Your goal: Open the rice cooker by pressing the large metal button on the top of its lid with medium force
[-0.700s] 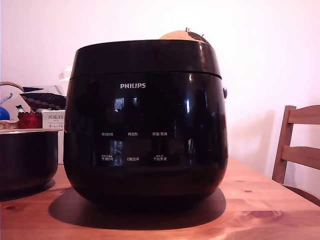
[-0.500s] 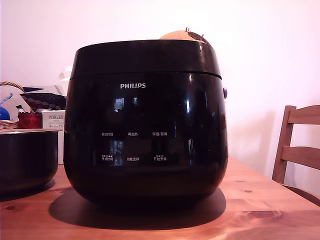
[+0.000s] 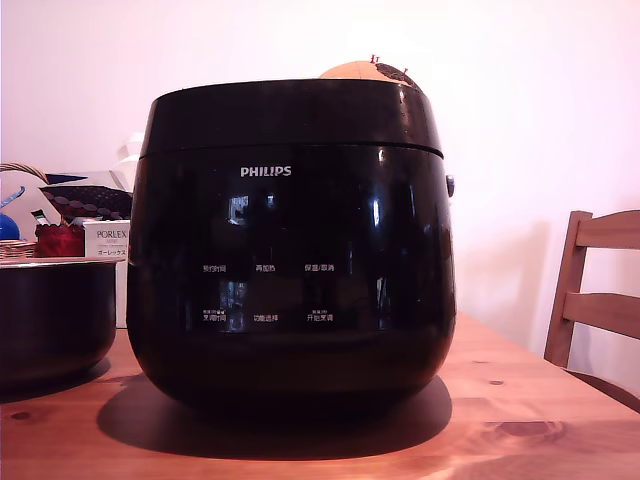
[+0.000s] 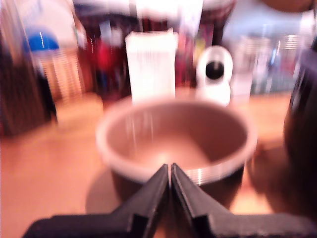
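Note:
The rice cooker (image 3: 290, 240) is a glossy black rounded appliance with a white PHILIPS logo, standing mid-table in the exterior view. Its lid (image 3: 290, 112) sits down flat on the body. The large metal button on top is hidden from this low angle. My gripper (image 4: 170, 169) shows only in the blurred wrist view, its two dark fingers (image 4: 148, 196) meeting at the tips with nothing between them. It hangs near the rim of a separate dark inner pot (image 4: 176, 144). A dark edge of the rice cooker (image 4: 303, 148) lies off to one side of the gripper.
The inner pot (image 3: 55, 320) stands at the exterior view's left on the wooden table (image 3: 520, 420). Behind it are a basket (image 3: 20, 245), a red container (image 3: 60, 240) and a white box (image 3: 108, 240). A wooden chair (image 3: 595, 290) stands at the right. A white camera-like device (image 4: 214, 74) sits beyond the pot.

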Available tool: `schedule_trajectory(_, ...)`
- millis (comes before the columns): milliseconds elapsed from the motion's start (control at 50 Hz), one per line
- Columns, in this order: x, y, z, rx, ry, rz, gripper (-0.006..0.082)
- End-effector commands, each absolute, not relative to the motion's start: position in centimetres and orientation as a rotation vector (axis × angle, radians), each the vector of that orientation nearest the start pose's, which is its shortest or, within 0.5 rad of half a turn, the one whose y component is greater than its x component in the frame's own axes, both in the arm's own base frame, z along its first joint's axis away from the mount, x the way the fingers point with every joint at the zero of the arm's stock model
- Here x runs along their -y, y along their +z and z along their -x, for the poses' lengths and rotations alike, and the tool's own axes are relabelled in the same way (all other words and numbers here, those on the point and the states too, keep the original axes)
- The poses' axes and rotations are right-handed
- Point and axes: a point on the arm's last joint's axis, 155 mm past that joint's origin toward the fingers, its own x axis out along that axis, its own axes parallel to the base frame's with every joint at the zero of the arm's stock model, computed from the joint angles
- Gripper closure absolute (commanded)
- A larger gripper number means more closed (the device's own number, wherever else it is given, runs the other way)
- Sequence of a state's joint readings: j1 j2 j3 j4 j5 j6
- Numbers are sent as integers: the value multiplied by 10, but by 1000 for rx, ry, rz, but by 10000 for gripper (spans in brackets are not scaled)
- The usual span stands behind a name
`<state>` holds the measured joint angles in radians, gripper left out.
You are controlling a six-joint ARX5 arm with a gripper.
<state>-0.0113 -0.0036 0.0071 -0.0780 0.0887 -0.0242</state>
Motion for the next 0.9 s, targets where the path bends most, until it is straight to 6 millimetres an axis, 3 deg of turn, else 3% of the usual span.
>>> schedule_trajectory(0,21,151,-252,-37,-109,68,791)
schedule_trajectory(220,23,207,-246,122,-138,226,791)
schedule_trajectory(480,46,265,-223,184,-271,211,791)
schedule_trajectory(680,76,282,-208,84,-437,195,791)
schedule_trajectory(880,97,298,-206,10,-554,127,791)
